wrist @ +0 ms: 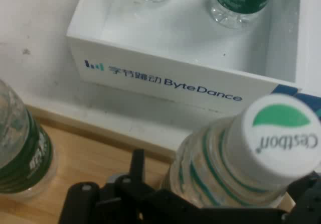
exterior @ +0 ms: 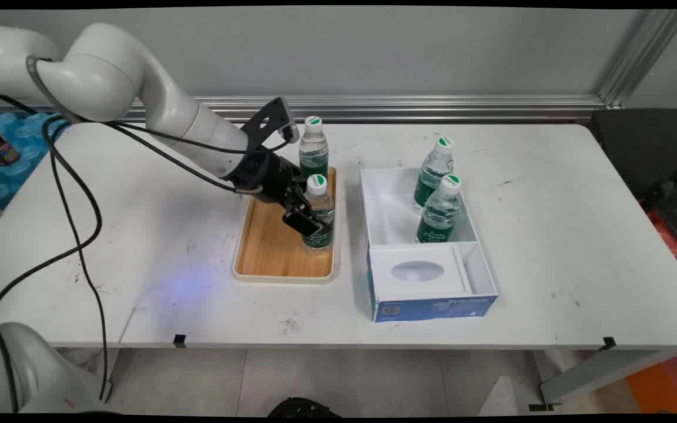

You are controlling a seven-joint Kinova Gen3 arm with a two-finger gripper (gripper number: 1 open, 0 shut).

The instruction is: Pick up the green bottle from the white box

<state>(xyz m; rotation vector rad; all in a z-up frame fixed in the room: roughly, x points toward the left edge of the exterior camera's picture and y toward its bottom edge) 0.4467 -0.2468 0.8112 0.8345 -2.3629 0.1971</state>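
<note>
My gripper [exterior: 310, 225] reaches down from the left into a wooden tray [exterior: 268, 249]. It is open around a clear water bottle [exterior: 322, 207] with a green label and a white cap, which stands at the tray's right side. In the hand view that bottle [wrist: 251, 153] fills the space between the fingers of the gripper [wrist: 220, 176], its cap towards the right. A second, similar bottle [exterior: 313, 147] stands upright at the tray's far end, just behind the hand, and appears at the hand view's left edge [wrist: 22, 148].
Right of the tray lies an open white and blue box [exterior: 426, 296], whose lettered wall [wrist: 165, 78] faces the hand. Two more water bottles [exterior: 432, 170] [exterior: 439, 214] stand in its far compartment. Black cables hang from the arm over the table's left side.
</note>
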